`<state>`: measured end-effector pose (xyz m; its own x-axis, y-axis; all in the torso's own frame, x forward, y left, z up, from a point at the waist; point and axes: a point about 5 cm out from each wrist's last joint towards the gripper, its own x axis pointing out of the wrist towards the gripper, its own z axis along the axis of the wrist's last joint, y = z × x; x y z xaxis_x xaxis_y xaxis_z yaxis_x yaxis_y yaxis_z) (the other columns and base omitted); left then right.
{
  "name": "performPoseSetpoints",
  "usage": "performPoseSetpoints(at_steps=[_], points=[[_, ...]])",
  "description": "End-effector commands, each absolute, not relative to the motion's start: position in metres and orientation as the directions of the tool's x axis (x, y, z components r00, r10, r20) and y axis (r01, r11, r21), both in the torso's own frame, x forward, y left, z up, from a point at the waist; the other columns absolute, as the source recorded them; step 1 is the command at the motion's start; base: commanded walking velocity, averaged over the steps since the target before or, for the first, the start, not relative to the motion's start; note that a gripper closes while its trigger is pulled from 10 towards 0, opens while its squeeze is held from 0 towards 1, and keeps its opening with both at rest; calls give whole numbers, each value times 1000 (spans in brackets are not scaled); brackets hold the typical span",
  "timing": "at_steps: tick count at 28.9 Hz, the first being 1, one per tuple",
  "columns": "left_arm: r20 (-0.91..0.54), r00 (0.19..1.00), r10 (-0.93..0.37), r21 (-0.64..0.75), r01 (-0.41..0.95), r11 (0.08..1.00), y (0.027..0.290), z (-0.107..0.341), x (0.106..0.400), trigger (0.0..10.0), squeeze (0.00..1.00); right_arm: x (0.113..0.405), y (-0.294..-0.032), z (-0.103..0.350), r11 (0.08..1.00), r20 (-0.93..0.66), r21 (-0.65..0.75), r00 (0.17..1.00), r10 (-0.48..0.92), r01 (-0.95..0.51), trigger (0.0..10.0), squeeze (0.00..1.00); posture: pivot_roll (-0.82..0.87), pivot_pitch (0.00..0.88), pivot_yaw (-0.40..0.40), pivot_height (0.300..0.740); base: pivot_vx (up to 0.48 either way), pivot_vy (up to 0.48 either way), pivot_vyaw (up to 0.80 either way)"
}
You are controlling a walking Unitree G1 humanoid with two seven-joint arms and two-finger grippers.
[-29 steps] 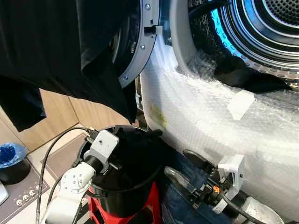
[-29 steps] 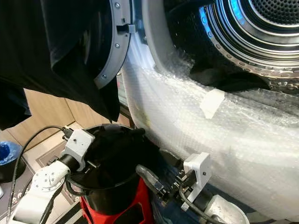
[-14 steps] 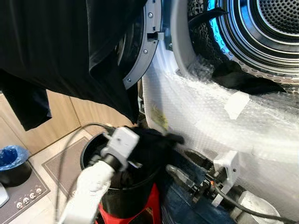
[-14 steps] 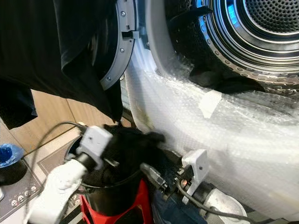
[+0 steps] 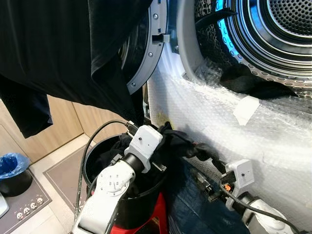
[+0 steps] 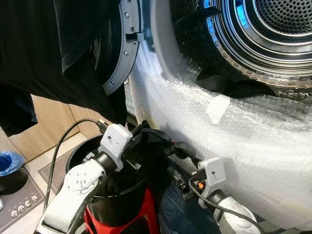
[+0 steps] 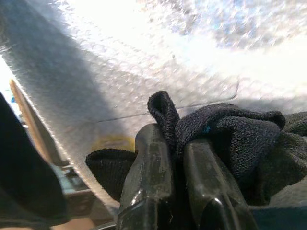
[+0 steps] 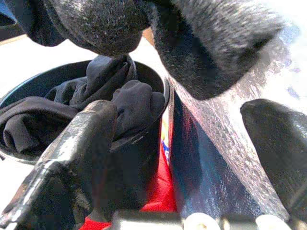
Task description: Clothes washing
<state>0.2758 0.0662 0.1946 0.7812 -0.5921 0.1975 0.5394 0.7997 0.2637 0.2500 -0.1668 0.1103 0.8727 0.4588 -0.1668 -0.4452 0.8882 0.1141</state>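
**Clerk:** Above the black bucket [image 5: 105, 168], item one: a dark knitted garment [image 5: 178, 144], pinched between the clamped fingers of your left gripper [image 7: 180, 143], raised just over the bucket's rim and close against the bubble-wrapped washer front [image 5: 253, 131].

**Operator:** How will it handle?

**Clerk:** By my judgement: light, soft, limp, no stiffness at all. It will sag and trail (a loose fold already hangs off beside the fingers), so hold it by a bunched, thick part, as you do now, not by a thin edge.

**Operator:** Item two?

**Clerk:** Your right gripper [image 8: 182, 143], low beside the bucket, fingers spread wide, holding nothing. More dark clothes [image 8: 72, 110] lie inside the bucket.

**Operator:** And the destination?

**Clerk:** The drum [image 5: 273, 29], well above the bucket, door [image 5: 144, 48] open, a dark garment [image 5: 248, 80] already on its lip. Another black cloth [image 5: 58, 44] hangs over the door.
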Motion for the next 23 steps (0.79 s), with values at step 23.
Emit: performPoseSetpoints(at_steps=[23], points=[[200,750,-631,13,642,767,36,189,273,10000,0,245,-155,136,819,97,256,857,506,-513,7451,0,-117,0,39,740,0,0,0]])
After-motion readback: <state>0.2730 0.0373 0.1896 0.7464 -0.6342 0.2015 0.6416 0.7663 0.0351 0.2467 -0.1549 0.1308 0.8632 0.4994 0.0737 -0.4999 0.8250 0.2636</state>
